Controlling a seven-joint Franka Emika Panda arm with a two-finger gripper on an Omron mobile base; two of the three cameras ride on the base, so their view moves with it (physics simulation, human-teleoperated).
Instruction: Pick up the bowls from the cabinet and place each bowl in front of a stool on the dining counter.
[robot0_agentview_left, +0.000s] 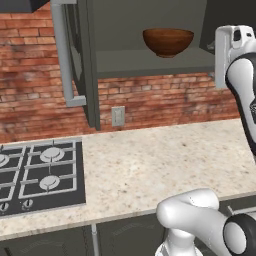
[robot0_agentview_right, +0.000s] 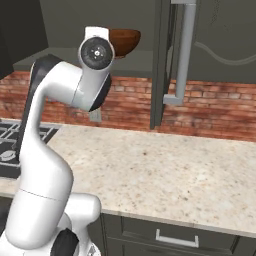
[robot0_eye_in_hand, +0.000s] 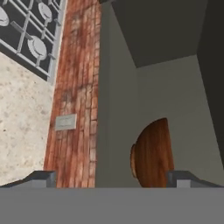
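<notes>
The end effector (robot0_eye_in_hand: 111, 177) is wide apart with nothing in it, near the brown bowl (robot0_agentview_left: 168, 42) on the open cabinet (robot0_agentview_left: 150, 62) shelf.

Cabinet shelf: a flat grey inner shelf (robot0_agentview_left: 150, 62) inside the open dark grey wall cabinet (robot0_agentview_left: 87, 65); its front edge runs level above the brick wall.
On the shelf: one round, deep, glossy reddish-brown wooden bowl (robot0_agentview_left: 168, 42) stands upright, alone, a little back from the front edge.
Worktop below: a beige speckled stone worktop (robot0_agentview_left: 165, 165) runs along the wall.
On the worktop: a black gas hob (robot0_agentview_left: 40, 175) with grey grates and pale burners is set at its left end.
</notes>
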